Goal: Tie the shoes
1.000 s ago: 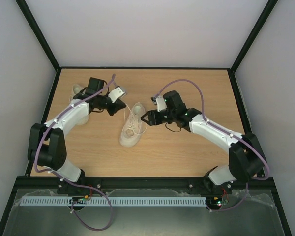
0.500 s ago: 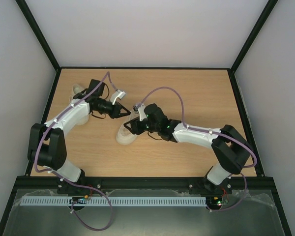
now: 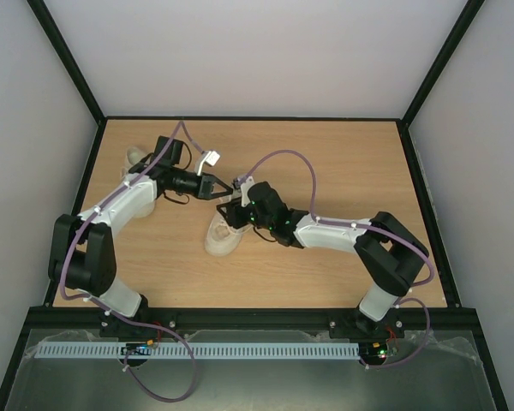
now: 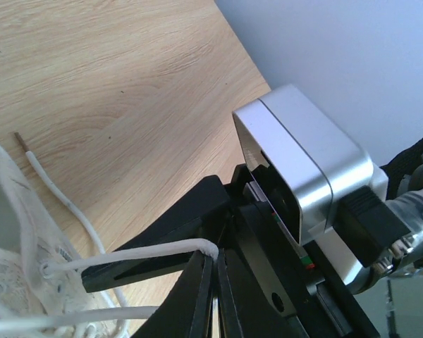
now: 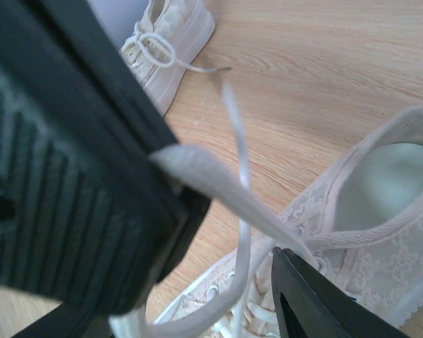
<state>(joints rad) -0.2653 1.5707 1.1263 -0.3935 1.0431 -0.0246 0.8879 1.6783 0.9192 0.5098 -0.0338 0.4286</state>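
Lying beside left hand (image 3: 224,190): shoe (image 3: 222,237), lace (image 4: 127,255) pinched.

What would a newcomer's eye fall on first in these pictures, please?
The two claws stand tip to tip over a cream sneaker, left of centre on the table. The left claw is shut on a thin white lace, while the right claw is open with lace draped across one finger. A second sneaker sits by the far left edge, beside the left arm.
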